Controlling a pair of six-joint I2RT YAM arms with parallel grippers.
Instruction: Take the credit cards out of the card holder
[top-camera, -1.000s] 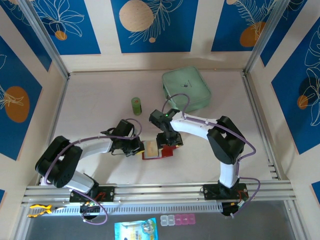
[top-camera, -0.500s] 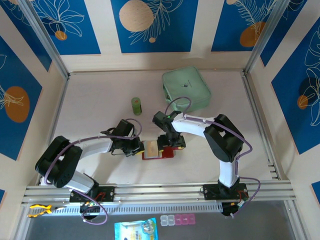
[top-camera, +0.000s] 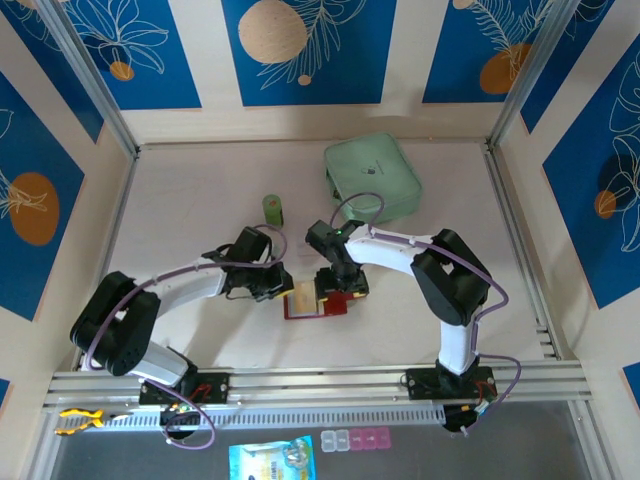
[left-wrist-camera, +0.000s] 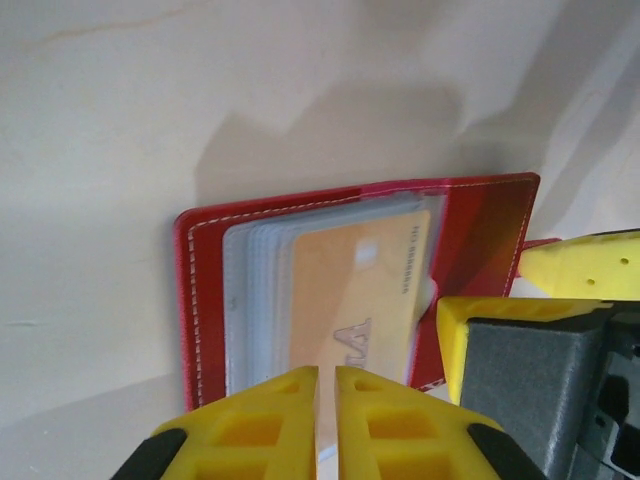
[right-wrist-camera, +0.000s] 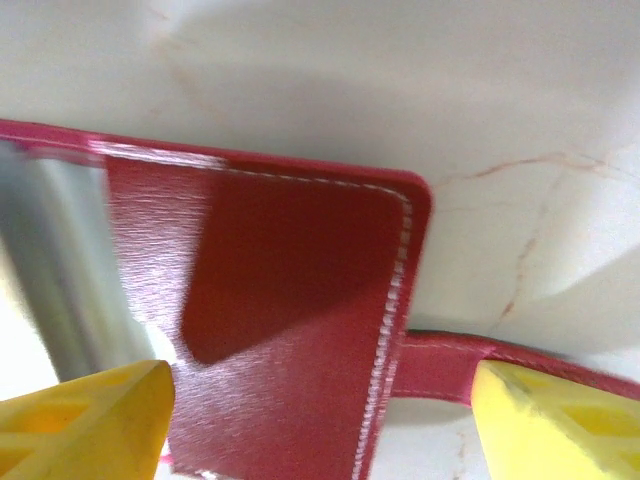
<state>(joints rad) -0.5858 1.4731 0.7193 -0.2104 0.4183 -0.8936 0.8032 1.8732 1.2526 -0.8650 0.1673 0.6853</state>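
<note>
Our left pincer (left-wrist-camera: 327, 400) is nearly shut and empty above the credit card (left-wrist-camera: 350, 290), which lies flat in the card holder (left-wrist-camera: 480, 230); our right pincer (right-wrist-camera: 320, 420) stands spread.

Top external camera high above the near edge of the bench (top-camera: 200, 220), looking down over all of it, left wrist camera close behind the left gripper (left-wrist-camera: 327, 390), facing the open card holder (left-wrist-camera: 480, 230), right wrist camera even nearer its red cover, card holder shared by all three.
</note>
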